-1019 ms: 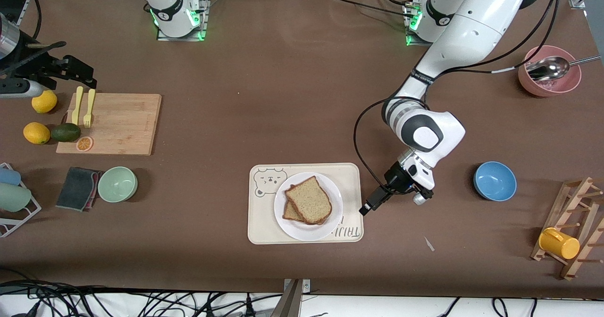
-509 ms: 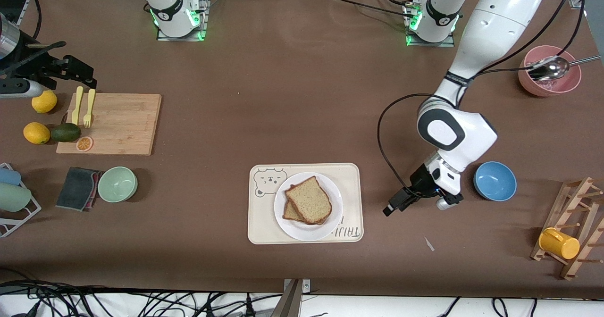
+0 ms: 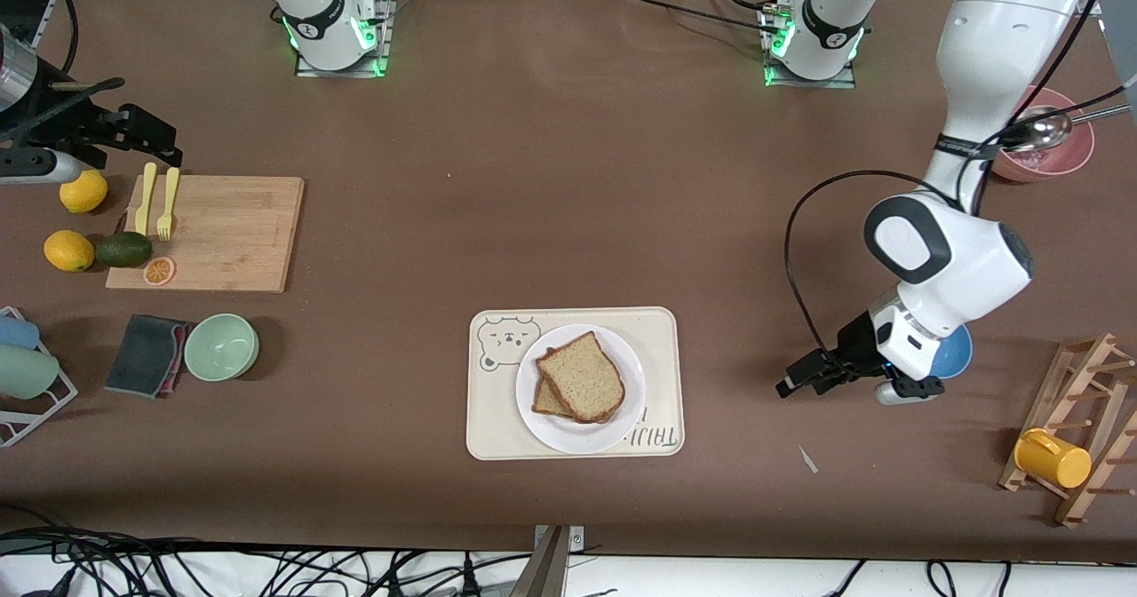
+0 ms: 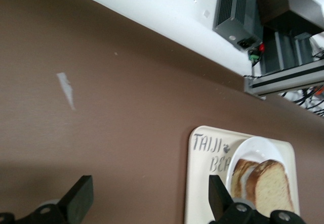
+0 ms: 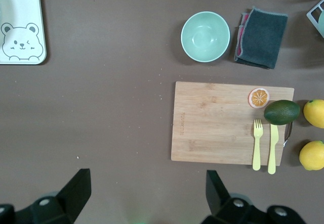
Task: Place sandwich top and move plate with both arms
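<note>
The sandwich top (image 3: 582, 375) lies on a second bread slice (image 3: 544, 399) on the white plate (image 3: 568, 437). The plate sits on the cream bear-printed tray (image 3: 497, 419). My left gripper (image 3: 793, 384) is open and empty, low over bare table between the tray and the blue bowl (image 3: 958, 354). The left wrist view shows its spread fingers (image 4: 149, 186), with the tray (image 4: 198, 193), the plate (image 4: 248, 150) and the bread (image 4: 271, 186) off to one side. My right gripper (image 5: 148, 181) is open and empty, high over bare table near its arm's base. It is at the upper left of the front view.
A pink bowl with a spoon (image 3: 1044, 148) and a wooden rack with a yellow cup (image 3: 1053, 457) stand at the left arm's end. A cutting board (image 3: 222, 233), green bowl (image 3: 221, 346), grey cloth (image 3: 147, 354), lemons and an avocado lie at the right arm's end.
My left arm has swung away from the tray's edge toward the blue bowl, its gripper empty. The bread, plate and tray have not moved.
</note>
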